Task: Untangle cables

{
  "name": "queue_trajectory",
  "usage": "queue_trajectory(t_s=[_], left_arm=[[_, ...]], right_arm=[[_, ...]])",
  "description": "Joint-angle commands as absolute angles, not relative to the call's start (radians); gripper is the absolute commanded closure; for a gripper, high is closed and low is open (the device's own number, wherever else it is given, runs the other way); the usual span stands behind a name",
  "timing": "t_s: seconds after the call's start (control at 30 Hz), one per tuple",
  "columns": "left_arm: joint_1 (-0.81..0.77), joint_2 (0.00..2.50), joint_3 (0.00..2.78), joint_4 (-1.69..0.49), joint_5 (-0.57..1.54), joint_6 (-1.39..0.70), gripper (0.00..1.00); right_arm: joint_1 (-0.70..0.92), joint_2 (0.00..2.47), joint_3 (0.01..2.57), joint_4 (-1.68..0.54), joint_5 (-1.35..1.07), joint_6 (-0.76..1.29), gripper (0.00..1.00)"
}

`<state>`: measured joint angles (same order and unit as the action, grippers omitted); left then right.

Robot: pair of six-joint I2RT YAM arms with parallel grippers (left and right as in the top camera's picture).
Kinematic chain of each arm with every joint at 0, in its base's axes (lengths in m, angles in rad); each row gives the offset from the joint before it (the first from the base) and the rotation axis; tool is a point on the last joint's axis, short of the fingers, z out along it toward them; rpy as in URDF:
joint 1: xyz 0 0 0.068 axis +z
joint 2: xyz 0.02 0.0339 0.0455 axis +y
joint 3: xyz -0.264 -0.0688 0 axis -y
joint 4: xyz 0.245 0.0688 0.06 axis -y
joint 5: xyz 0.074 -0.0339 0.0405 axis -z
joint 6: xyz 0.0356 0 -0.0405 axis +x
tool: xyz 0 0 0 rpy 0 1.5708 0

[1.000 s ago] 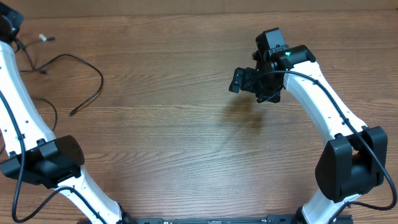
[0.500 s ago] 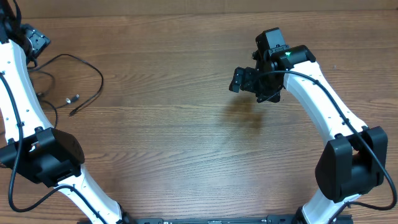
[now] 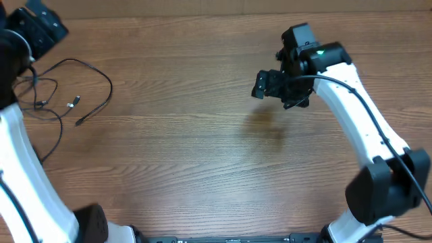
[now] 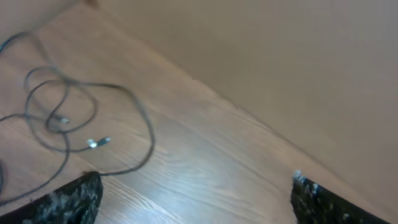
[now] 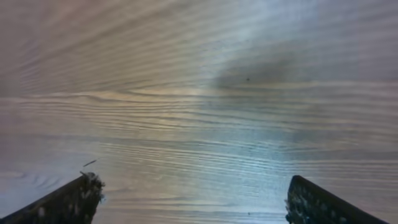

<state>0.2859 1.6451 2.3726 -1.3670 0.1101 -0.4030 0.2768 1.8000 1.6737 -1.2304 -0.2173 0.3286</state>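
Up went my left gripper (image 4: 196,200) and to the right in the overhead view, and it let go of the cables (image 3: 110,87). Now it is wide open and holds nothing. My right gripper (image 5: 196,202) is open and empty too. The cables lie in loose loops on the surface (image 3: 202,148) at the left.

Middle and right of table (image 3: 202,169): bare wood, wide free passage. Only low obstacle: cables (image 3: 110,86), loose flat loops at far left, plug ends among them. Left gripper (image 4: 196,208) above that corner, jaws spread, gap free. Beige wall (image 4: 280,62) just past table edge blocks reach beyond. Right gripper (image 5: 199,202) over bare wood, well apart from cables, jaws spread, gap free.
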Motion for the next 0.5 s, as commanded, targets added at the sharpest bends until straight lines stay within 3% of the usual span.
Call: queue_trajectory(t_s=[0.0, 0.1, 0.2, 0.47], left_arm=[[0.206, 1.625, 2.371, -1.404, 0.136, -0.320, 0.00], [0.135, 1.610, 2.371, -1.444, 0.137, -0.305, 0.00], [0.053, 1.610, 2.371, -1.468, 0.196, -0.261, 0.00], [-0.067, 1.610, 2.370, -1.473, 0.226, -0.261, 0.00]], right_arm=[[0.278, 1.650, 1.765, -1.267, -0.205, 0.265, 0.11], [0.279, 1.574, 1.801, -1.306, -0.167, 0.253, 0.10], [0.279, 1.457, 1.831, -1.347, -0.061, 0.253, 0.00], [0.279, 1.211, 1.834, -1.372, 0.044, 0.254, 0.00]])
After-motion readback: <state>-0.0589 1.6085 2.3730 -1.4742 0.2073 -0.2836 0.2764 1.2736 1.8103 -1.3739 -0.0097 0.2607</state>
